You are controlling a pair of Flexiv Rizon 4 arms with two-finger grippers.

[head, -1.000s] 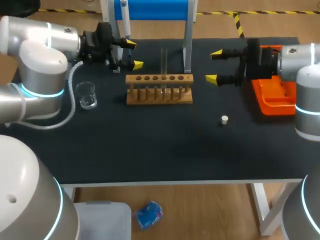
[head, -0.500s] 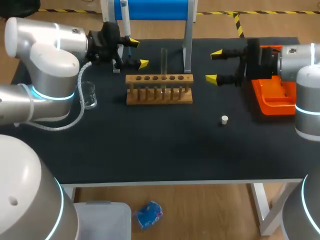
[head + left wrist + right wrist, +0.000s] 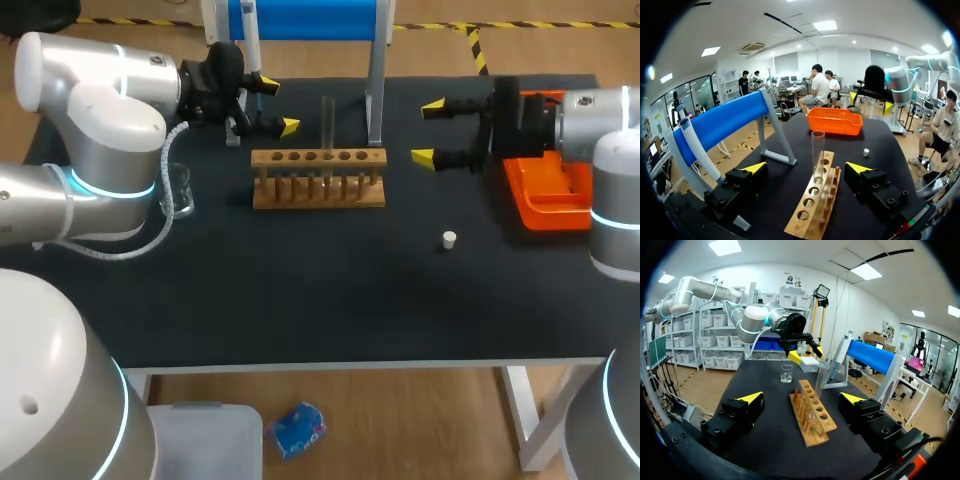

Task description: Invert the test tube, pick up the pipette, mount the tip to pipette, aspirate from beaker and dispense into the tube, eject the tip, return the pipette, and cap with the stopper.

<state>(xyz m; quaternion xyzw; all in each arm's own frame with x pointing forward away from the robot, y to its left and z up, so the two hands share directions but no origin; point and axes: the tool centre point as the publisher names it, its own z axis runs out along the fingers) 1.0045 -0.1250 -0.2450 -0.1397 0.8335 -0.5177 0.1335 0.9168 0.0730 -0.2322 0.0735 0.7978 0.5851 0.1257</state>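
Left gripper (image 3: 807, 167) spread apart, empty; slim white blue-topped plastic pipette (image 3: 695, 147) just beside it. Light, rigid, smooth: probably grip mid-body. Right gripper (image 3: 801, 398) likewise apart.

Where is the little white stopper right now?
In the head view the stopper lies on the table right of the middle, between the wooden rack and the orange tray but nearer the front edge.

A clear test tube (image 3: 328, 125) stands upright in the wooden rack (image 3: 318, 190). A glass beaker (image 3: 180, 200) sits left of it, and a small white stopper (image 3: 450, 239) lies nearer, to the right. The white pipette (image 3: 250, 40) hangs far left.
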